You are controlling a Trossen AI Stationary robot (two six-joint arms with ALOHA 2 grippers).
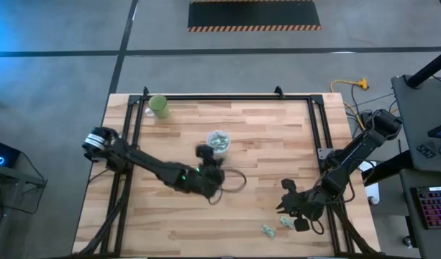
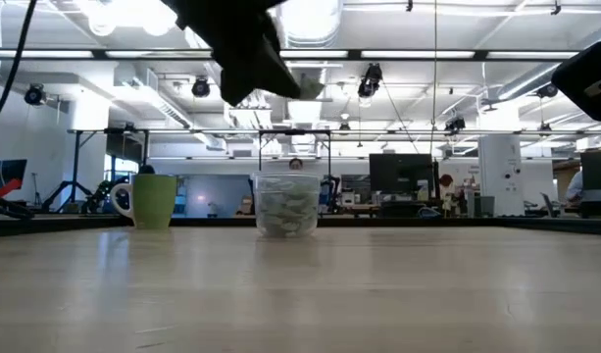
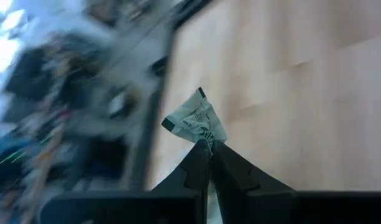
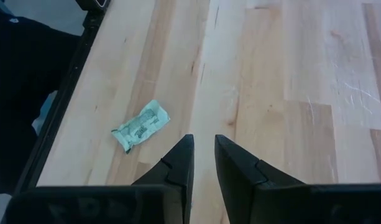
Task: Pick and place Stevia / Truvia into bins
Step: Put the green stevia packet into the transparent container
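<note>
My left gripper (image 3: 209, 148) is shut on one pale green and white Stevia packet (image 3: 193, 119). In the high view this gripper (image 1: 205, 152) is beside the clear cup (image 1: 219, 141), on its left and near side. In the low view it hangs high above the cup (image 2: 286, 204), which stands on its base and holds several packets. My right gripper (image 4: 202, 152) is open above bare wood near the table's near right corner (image 1: 288, 205). A crumpled packet (image 4: 140, 126) lies flat just ahead of it, and another packet (image 1: 267, 230) lies near the front edge. My left gripper pinches the packet by one corner (image 3: 202, 140) between its two fingertips. The rest of the packet sticks out beyond the tips, creased and lifted clear of the table.
An opaque light-green cup (image 1: 159, 106) stands near the table's far left corner (image 2: 154, 201). A black metal frame (image 1: 227, 97) runs along the table's far and side edges. Bare wood lies between the two arms.
</note>
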